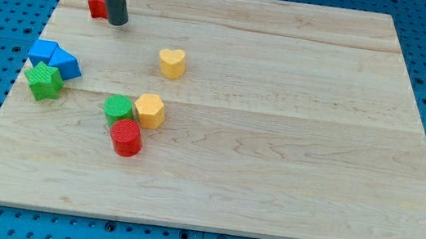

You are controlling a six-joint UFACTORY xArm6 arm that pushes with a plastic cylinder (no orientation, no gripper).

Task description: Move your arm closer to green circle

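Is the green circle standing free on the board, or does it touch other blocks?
Touching, not free. The green circle sits against the yellow hexagon and the red cylinder. My tip is far off, beside the red block.

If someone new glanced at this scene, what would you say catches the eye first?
Probably the dark rod at the view's top left, my tip resting against a red block. Next, the tight cluster left of centre: the green circle, a yellow hexagon and a red cylinder touching one another. A yellow heart stands alone above them.
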